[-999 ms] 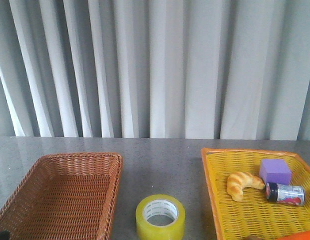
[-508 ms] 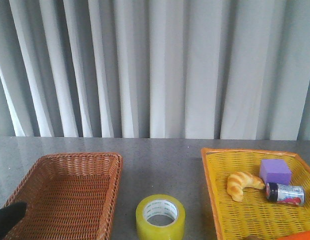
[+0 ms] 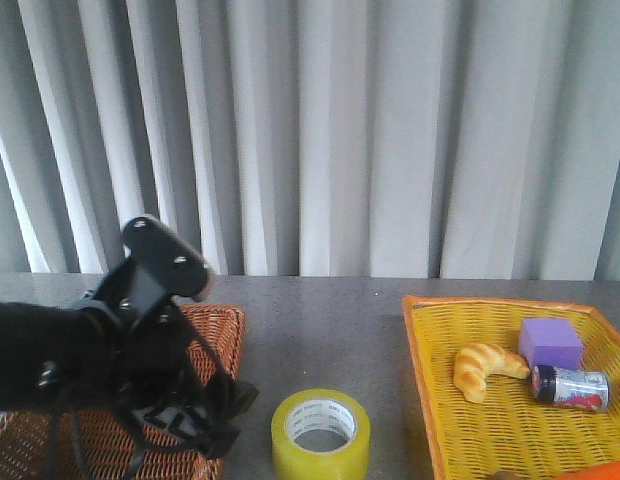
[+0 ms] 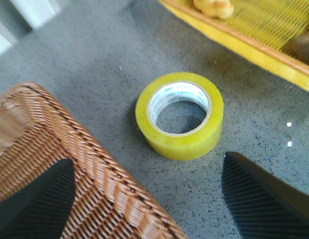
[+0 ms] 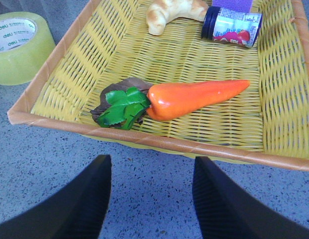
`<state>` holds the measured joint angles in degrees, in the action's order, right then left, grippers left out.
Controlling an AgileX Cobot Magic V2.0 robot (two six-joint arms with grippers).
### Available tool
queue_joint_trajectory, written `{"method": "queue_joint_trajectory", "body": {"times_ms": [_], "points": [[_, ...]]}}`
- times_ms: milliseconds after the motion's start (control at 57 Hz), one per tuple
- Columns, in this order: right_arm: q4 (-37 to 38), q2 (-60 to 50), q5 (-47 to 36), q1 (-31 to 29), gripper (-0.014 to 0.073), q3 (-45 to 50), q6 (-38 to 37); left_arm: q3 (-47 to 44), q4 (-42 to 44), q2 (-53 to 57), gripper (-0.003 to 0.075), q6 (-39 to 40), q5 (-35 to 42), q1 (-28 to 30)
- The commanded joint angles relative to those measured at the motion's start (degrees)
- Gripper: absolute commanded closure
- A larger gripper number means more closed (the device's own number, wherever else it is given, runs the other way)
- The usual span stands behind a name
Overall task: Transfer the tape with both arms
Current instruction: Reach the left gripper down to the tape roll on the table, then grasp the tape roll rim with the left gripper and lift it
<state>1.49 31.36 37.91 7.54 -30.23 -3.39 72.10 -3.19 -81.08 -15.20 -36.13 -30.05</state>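
The tape, a wide yellow roll with a white printed core, lies flat on the grey table between the two baskets. It also shows in the left wrist view and at the edge of the right wrist view. My left arm reaches over the brown basket. Its gripper is open and empty, a short way left of the tape. In its wrist view one finger hangs over the basket and the other over the table. My right gripper is open and empty above the table, at the yellow basket's near rim. It is out of the front view.
The brown wicker basket stands at the left, its corner close to the tape. The yellow basket at the right holds a croissant, a purple block, a small jar and a toy carrot. A grey curtain hangs behind.
My left arm has come up from the lower left corner into full front view, over the brown basket and towards the tape. The tape and basket contents have not moved.
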Motion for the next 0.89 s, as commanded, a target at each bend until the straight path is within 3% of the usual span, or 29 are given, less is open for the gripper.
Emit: {"method": "queue_joint_trajectory", "body": {"times_ms": [0,140,421,876], "points": [[0.2,0.2,-3.5,-0.3,0.0229,-1.5,0.3,8.6,-0.7,-5.4,0.0134,-0.1,-3.0,-0.4],[0.2,0.2,-3.5,-0.3,0.0229,-1.5,0.3,17.6,-0.6,-14.4,0.0134,-0.7,-7.1,-0.4],[0.2,0.2,-3.5,-0.3,0.0229,-1.5,0.3,31.2,-0.6,-28.5,0.0139,-1.0,-8.1,-0.4],[0.2,0.2,-3.5,-0.3,0.0229,-1.5,0.3,47.0,1.1,-43.1,0.0256,-0.5,-17.8,-0.4]]}}
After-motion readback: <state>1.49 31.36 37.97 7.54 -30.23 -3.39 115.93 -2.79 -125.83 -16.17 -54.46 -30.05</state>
